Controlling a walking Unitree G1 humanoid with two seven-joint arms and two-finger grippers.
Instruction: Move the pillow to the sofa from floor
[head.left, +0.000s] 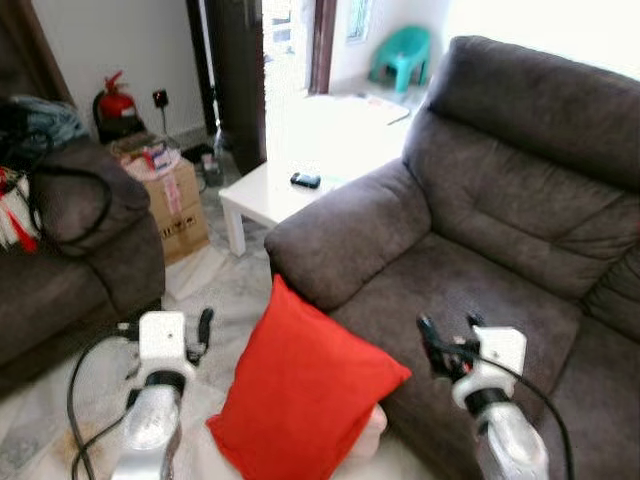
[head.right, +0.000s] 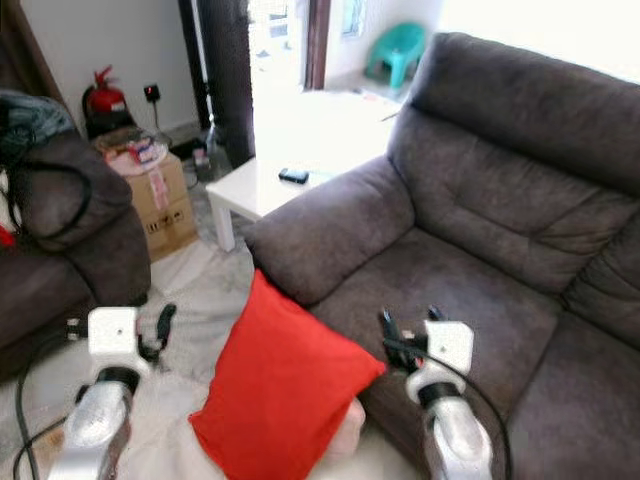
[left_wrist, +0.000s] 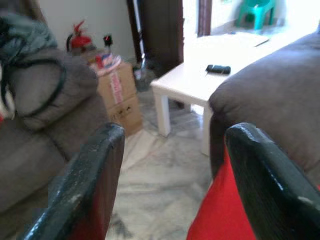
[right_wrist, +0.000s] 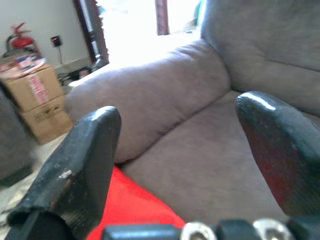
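Red pillow (head.left: 300, 400) propped on one corner on the floor (head.left: 225, 290), leaning against the front of the grey sofa (head.left: 480, 260) just below the armrest (head.left: 345, 235), top corner poking up near the seat edge. Left pincer (head.left: 203, 328) hovering beside the pillow's left edge over the floor, fingers spread wide with nothing between them, per the left wrist view. Right pincer (head.left: 447, 337) over the seat cushion just past the pillow's right corner, likewise wide open and empty. So not gripped yet, basically lined up either side. Best bet from here, probably: bring both pincers inward toward the pillow's side edges, a bit below the widest part, so neither slides off the taper. Worth closing both together, since a one-sided shove would likely just tip it flat on the floor. Soft fill, so expect it to squish and sag; better to squeeze deep rather than nip the cover. Then up and over the seat lip, watching for that lower corner snagging on the sofa front. White desk (head.left: 300, 170) with a dark phone-like thing (head.left: 306, 180) and the cardboard box (head.left: 175, 205) well apart, no trouble there
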